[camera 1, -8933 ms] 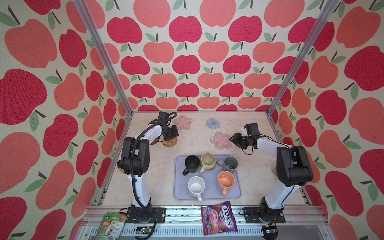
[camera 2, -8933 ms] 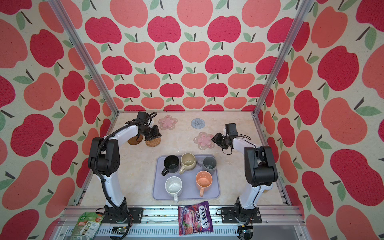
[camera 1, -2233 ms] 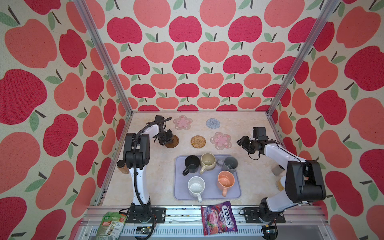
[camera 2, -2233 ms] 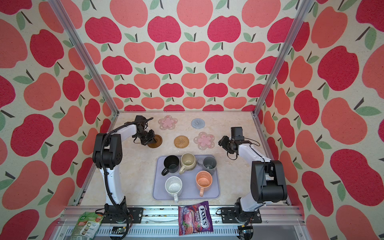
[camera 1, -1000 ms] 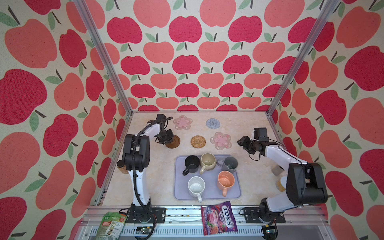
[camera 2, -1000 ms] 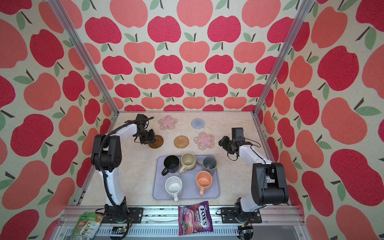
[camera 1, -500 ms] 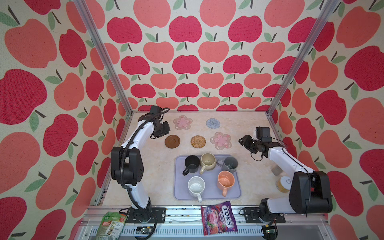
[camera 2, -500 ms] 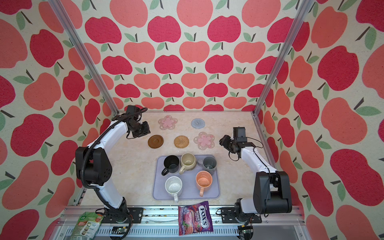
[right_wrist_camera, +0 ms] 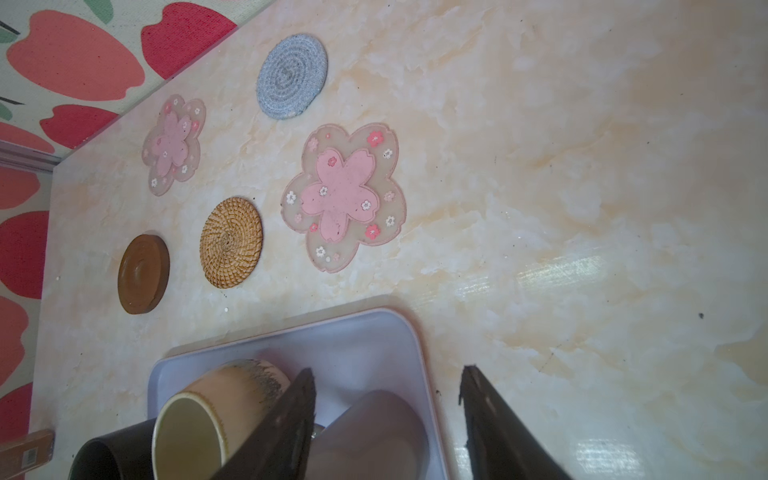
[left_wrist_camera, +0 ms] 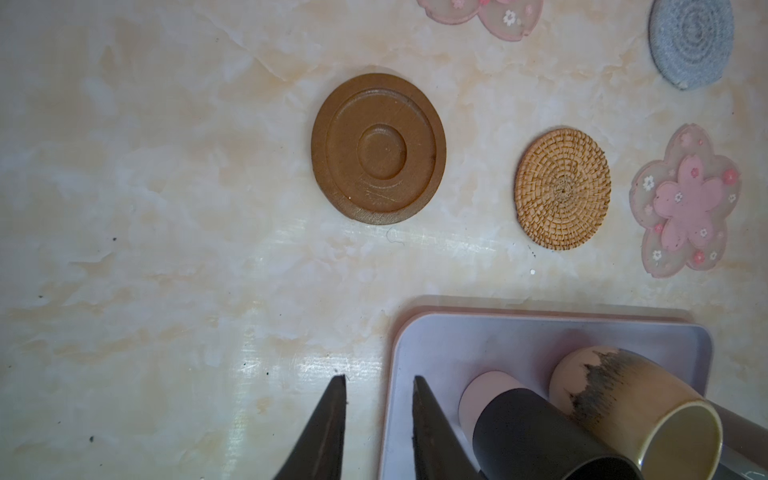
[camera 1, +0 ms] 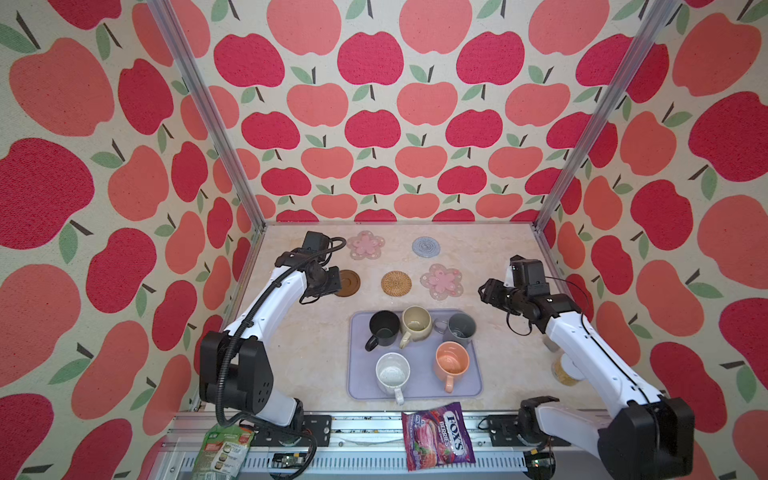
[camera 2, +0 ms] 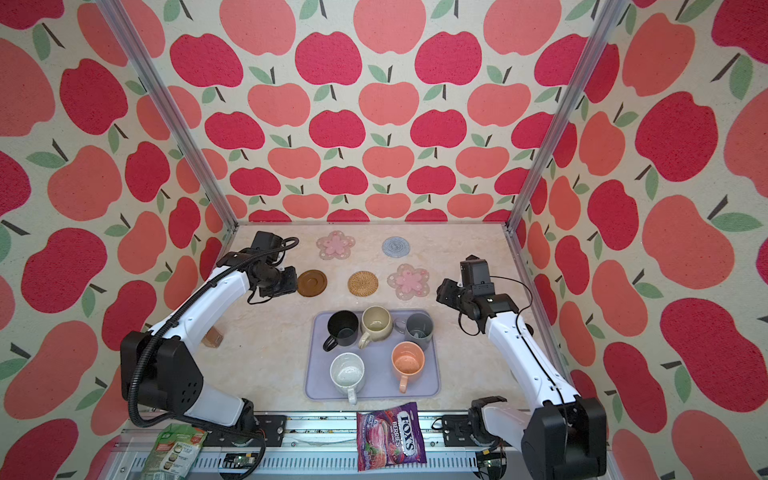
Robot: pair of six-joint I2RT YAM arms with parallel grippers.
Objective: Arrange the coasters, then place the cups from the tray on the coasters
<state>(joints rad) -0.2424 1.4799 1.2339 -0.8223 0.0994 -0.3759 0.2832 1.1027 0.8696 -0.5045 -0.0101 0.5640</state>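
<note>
Jaws on both arms stand parted, empty. Black glazed ceramic mug on the lavender flat tray looks rigid, slick, breakable: pinch its rim wall.

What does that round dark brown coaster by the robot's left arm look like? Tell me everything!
The dark brown round coaster looks like wood or moulded plastic. It has a raised rim, a flat ring inside that, and a small round dip in the middle, with a few faint pale scuffs. It lies flat on the marble-look table, apart from the round woven tan coaster beside it. No cup stands on it. The left gripper is close by, jaws a little apart, not touching it.
</note>
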